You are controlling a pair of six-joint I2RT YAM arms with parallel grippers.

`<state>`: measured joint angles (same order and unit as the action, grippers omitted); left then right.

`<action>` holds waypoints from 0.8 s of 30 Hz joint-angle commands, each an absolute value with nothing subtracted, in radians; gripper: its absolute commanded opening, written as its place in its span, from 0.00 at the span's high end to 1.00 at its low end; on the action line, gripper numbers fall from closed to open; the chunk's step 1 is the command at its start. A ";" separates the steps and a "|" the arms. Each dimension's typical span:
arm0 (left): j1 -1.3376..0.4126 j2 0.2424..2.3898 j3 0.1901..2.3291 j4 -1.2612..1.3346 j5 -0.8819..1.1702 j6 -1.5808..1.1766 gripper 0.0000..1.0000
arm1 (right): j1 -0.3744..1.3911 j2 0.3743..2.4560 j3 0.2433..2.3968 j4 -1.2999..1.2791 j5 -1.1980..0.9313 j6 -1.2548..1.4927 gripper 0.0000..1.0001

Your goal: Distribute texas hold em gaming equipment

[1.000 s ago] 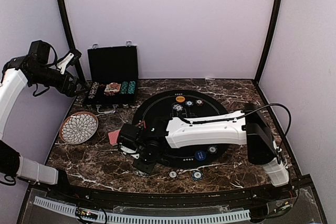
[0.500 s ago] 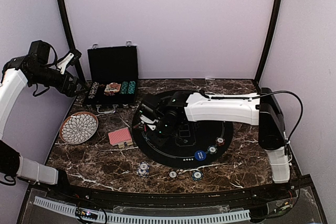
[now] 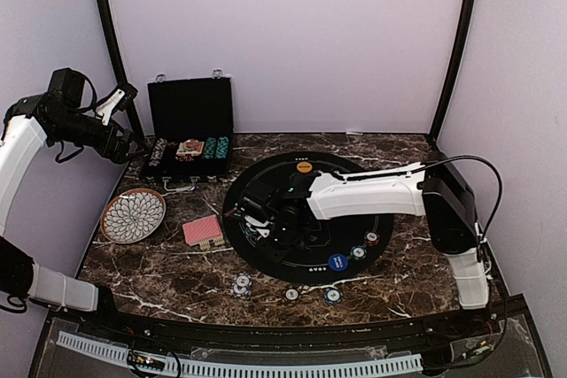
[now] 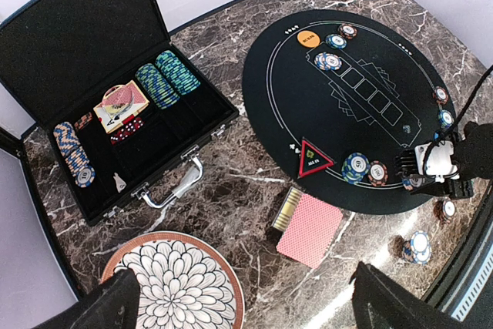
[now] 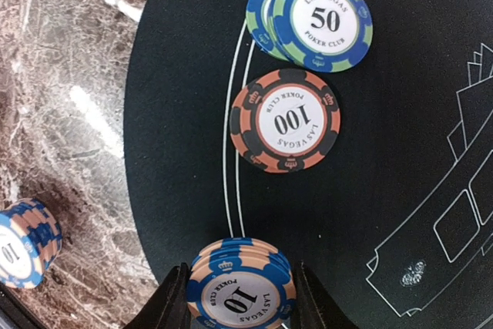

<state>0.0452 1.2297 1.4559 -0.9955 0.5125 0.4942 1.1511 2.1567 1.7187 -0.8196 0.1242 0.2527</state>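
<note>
My right gripper [image 5: 240,298] is shut on a short stack of blue and peach "10" chips [image 5: 242,289], held just over the left rim of the round black mat [image 3: 354,219]. Ahead of it on the mat lie a "100" chip [image 5: 285,119] and a small pile of "50" chips [image 5: 314,21]. Another "10" stack [image 5: 21,241] stands on the marble beside the mat. A red-backed card deck [image 4: 312,227] lies left of the mat. My left gripper [image 4: 254,321] hangs open, high above the table's left side, with nothing between its fingers.
An open black case [image 4: 115,105] with chips and cards stands at the back left, and a petal-patterned plate [image 4: 173,287] lies in front of it. An orange button [image 3: 304,166], a blue button [image 3: 338,262] and single chips [image 3: 291,294] dot the mat and the front edge.
My right gripper has swung from the marble at the front left up onto the mat's left part, with the chip stack in it. The left arm has stayed put.
</note>
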 commanded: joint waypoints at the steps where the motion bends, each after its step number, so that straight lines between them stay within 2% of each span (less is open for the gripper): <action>1: 0.040 1.213 1.463 -1.012 0.526 0.504 0.01 | 1.137 2.192 1.719 -0.758 0.129 0.265 1.00; 14: 0.040 1.216 1.464 -1.009 0.524 0.505 0.01 | 1.105 2.268 1.751 -0.733 0.138 0.263 0.99; 20: 0.041 1.221 1.463 -1.004 0.526 0.504 0.01 | 1.101 2.266 1.757 -0.744 0.148 0.264 0.63; 24: 0.040 1.221 1.462 -1.000 0.527 0.502 0.01 | 1.100 2.246 1.764 -0.754 0.163 0.261 0.59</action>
